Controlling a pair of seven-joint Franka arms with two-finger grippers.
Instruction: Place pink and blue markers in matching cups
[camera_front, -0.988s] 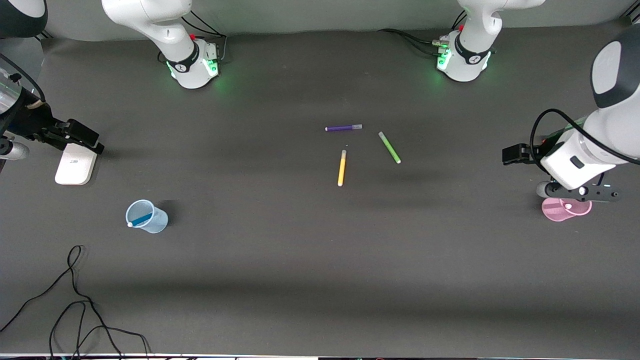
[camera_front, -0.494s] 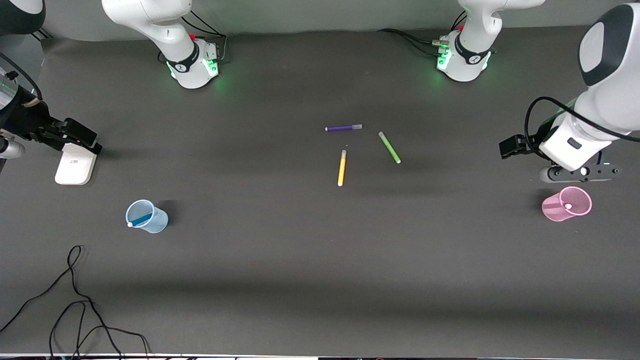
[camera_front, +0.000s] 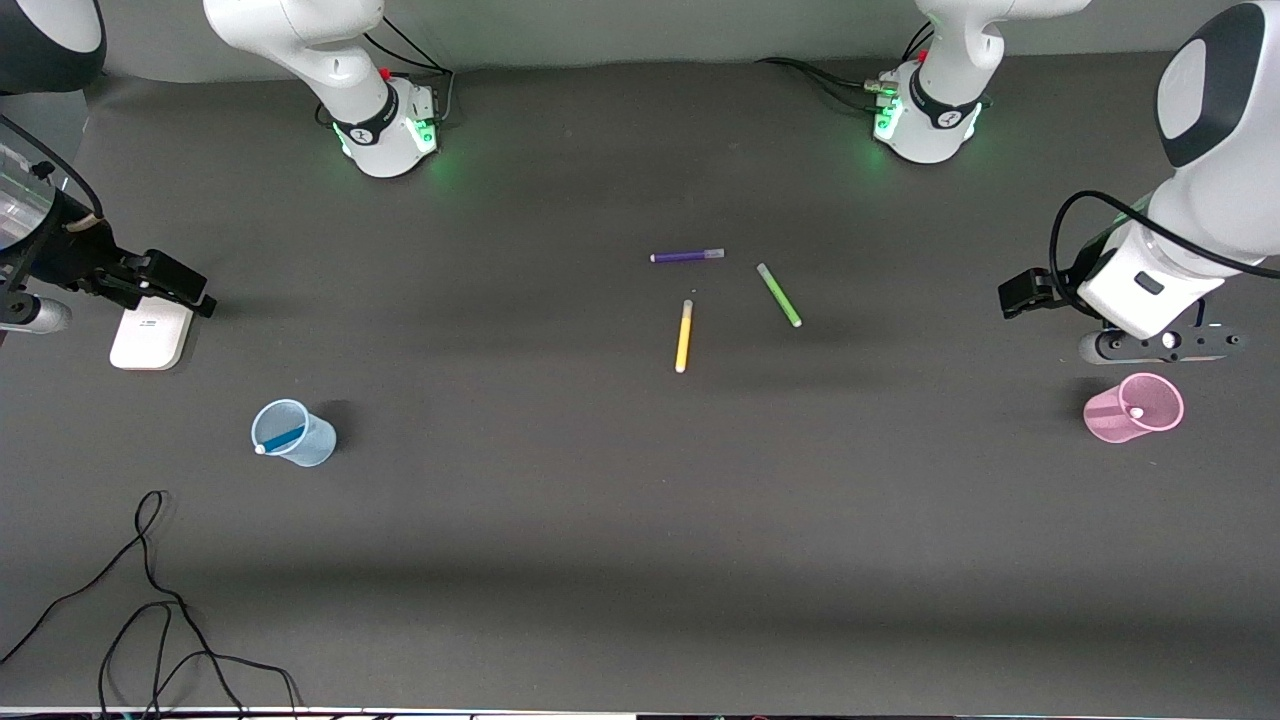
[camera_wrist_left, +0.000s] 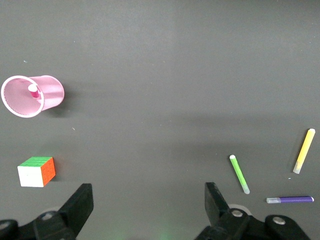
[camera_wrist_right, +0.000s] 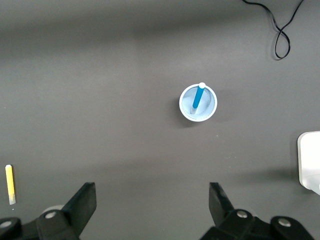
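Left wrist view, pink marker (camera_wrist_left: 33, 90) in pink cup (camera_wrist_left: 47, 95), apparently well clear of spread fingers (camera_wrist_left: 80, 207).

Obstacles on the dark grey table (camera_front: 600, 520): a purple felt-tip pen (camera_front: 687, 256), a green felt-tip pen (camera_front: 779, 295) and a yellow felt-tip pen (camera_front: 684, 336) lie loosely grouped at mid-table. A pale blue translucent plastic cup (camera_front: 294, 433) stands toward the right arm's end, with a flat white rounded block (camera_front: 151, 335) farther from the front camera and a looped black cable (camera_front: 150, 600) nearer. A pale pink translucent plastic cup (camera_front: 1133, 408) stands toward the left arm's end. Between the cups and the pens the table is bare.
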